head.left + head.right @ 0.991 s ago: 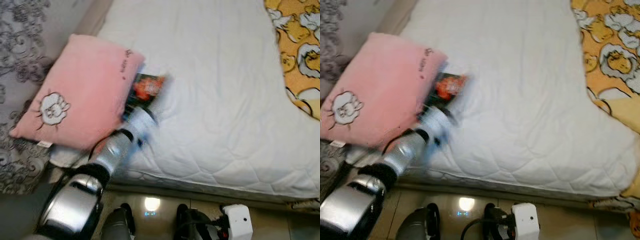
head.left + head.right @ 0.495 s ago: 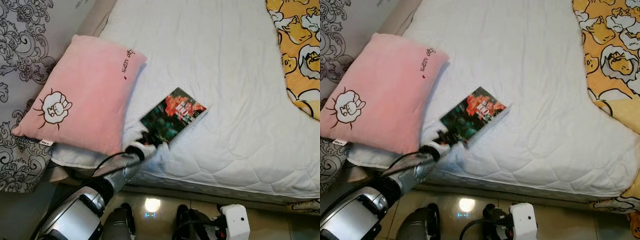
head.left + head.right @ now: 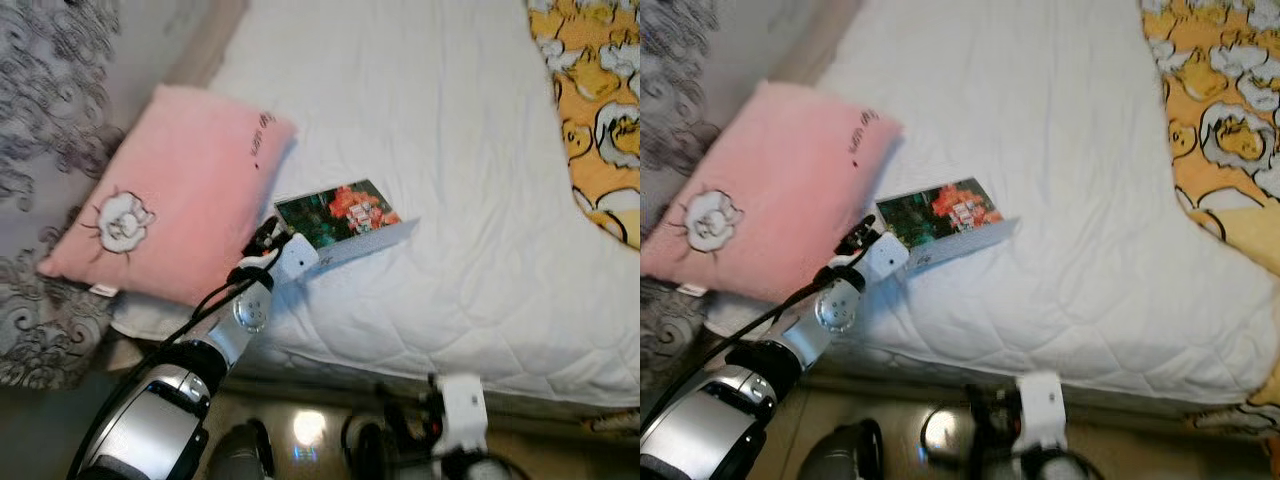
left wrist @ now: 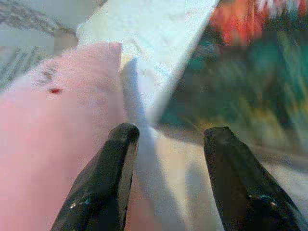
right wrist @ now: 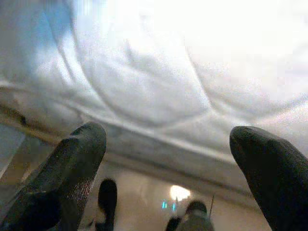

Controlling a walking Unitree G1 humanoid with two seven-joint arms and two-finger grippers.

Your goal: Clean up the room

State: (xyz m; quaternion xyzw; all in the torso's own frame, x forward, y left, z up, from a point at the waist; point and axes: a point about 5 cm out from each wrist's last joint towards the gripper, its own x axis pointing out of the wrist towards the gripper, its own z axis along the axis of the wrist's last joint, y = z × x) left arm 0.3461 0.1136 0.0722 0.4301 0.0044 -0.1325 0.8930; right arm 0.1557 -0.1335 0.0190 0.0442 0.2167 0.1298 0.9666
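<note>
A book (image 3: 336, 211) with a red and green cover lies on the white mattress (image 3: 450, 140), beside a pink pillow (image 3: 170, 190) with a cartoon face. My left gripper (image 3: 263, 237) is at the book's pillow-side end, low over the mattress. In the left wrist view that gripper (image 4: 172, 134) is open; the book (image 4: 240, 72) lies just past the fingertips and the pillow (image 4: 43, 139) is alongside one finger. My right gripper (image 5: 168, 139) is open with nothing between its fingers, hanging low and facing the mattress side (image 5: 159, 86).
A yellow cartoon-print blanket (image 3: 600, 110) covers the bed's right side. A grey patterned cloth (image 3: 50, 130) hangs left of the pillow. Glossy floor (image 3: 310, 430) runs along the near bed edge, where a white box-shaped part (image 3: 462, 402) shows low down.
The book has turned to lie more level and nearer the pillow. My left gripper has stayed at its pillow-side end. The camera has shifted slightly.
</note>
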